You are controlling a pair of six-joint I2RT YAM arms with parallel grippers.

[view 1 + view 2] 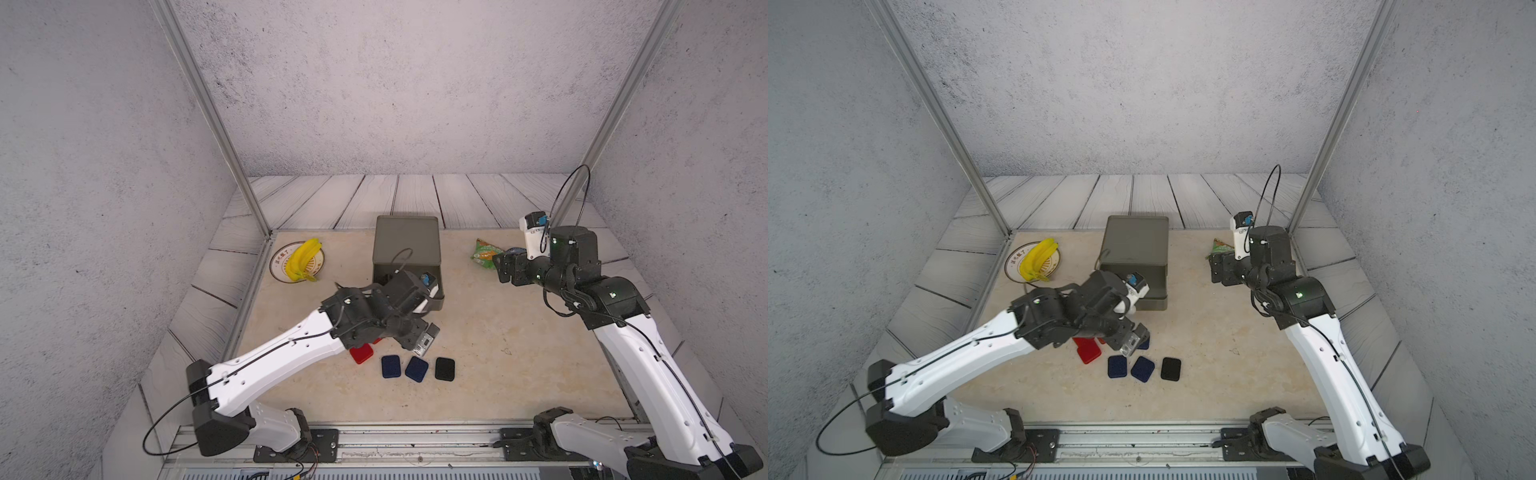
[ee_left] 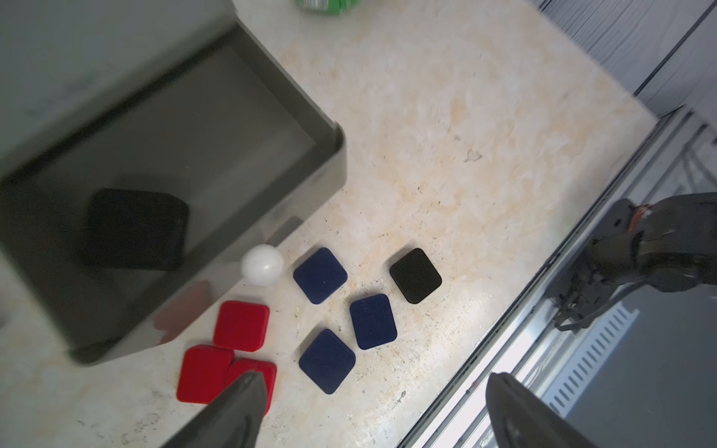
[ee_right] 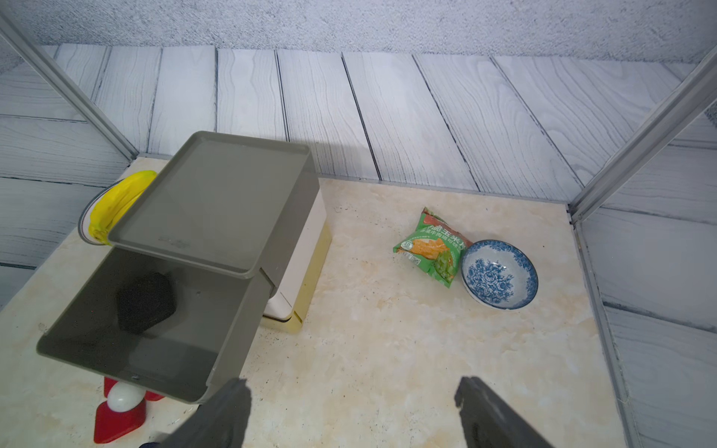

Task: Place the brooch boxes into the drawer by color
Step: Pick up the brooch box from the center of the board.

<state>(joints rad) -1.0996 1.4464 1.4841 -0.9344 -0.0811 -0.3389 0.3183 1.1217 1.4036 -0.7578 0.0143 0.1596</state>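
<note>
Nearest me, velvety rounded-square brooch boxes (image 2: 372, 321) lie flat on the mottled cream stone-look table (image 2: 446, 135): three navy, three red, one black. The left gripper (image 2: 372, 411) hangs over them, fingers wide, empty. Beyond, the smooth grey plastic drawer (image 3: 232, 329) stands open, holding another black box (image 3: 145, 302). The right gripper (image 3: 353, 407) beside it gapes empty too.

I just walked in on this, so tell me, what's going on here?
The grey drawer is pulled open with one black box inside. Three red boxes, three navy boxes and a second black box lie on the table in front. The left tool hangs open above that cluster, empty; the right tool hovers open, off to the side.
</note>
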